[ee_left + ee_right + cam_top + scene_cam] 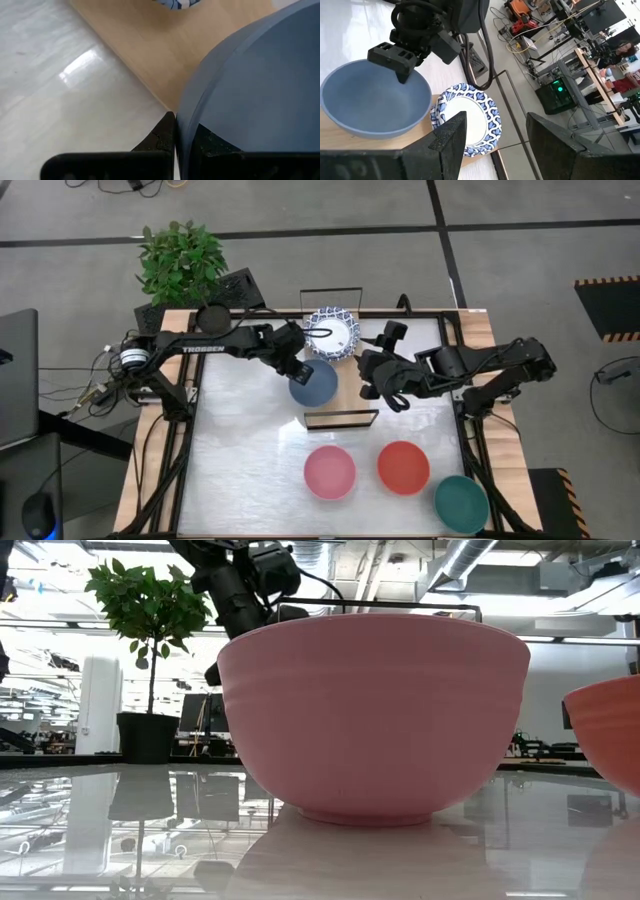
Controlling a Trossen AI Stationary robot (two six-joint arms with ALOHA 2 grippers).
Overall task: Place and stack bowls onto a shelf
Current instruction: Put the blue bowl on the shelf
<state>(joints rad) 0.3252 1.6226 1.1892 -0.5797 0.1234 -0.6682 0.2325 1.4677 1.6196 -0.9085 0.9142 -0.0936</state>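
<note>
The slate-blue bowl sits over the light-wood shelf, whose black wire frames stand at both short ends. My left gripper is shut on its rim. A stack of white bowls with blue patterned rims stands on the shelf's far part, right beside the blue bowl. My right gripper hovers open just right of the shelf and touches nothing; its wrist view looks past its fingers at the blue bowl and the patterned bowls. The pink bowl, red bowl and dark green bowl rest on the table near its near edge. My left gripper pinches the slate-blue bowl's rim on its left side, one finger outside the wall and one inside. It comes slanting down from the table's left. The bowl stays upright, mouth up; whether its base rests on the shelf board I cannot tell.
A potted plant stands beyond the table's far left corner. The near wire frame rises between the blue bowl and the pink bowl. The white tabletop lies left of the shelf. Wooden rails edge the table's left and right sides.
</note>
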